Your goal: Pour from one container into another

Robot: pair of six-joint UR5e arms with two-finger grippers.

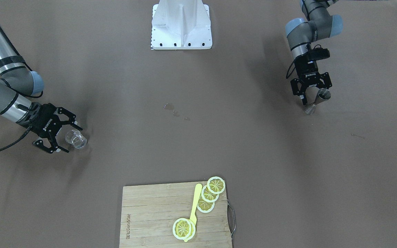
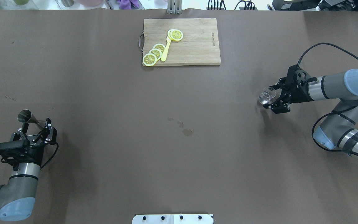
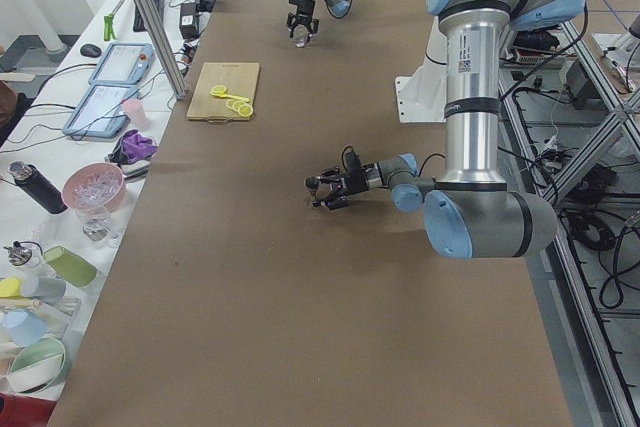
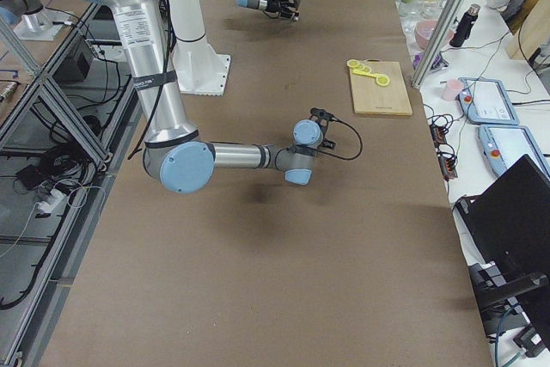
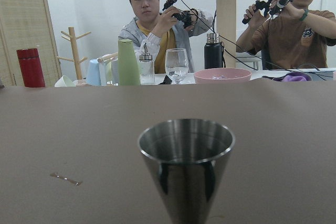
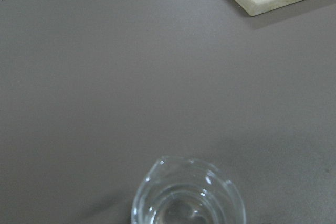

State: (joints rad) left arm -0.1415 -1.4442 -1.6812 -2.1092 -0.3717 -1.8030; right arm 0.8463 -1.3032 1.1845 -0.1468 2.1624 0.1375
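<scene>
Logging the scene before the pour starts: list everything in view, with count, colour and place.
jigger: 1, steel, upright at the left end effector's fingertips
glass: 1, clear, between the right end effector's fingers
cutting board: 1, light wood, far table edge, centre
lemon slices: at least 4, yellow, on the board
utensil: 1, yellow, among the slices
wet spots: a few, table centre
side-table clutter: bottles, cups, pink bowl
people: 2, behind the clutter
base plate: 1, white, robot's side
left end effector: black, open
right end effector: black, open
</scene>
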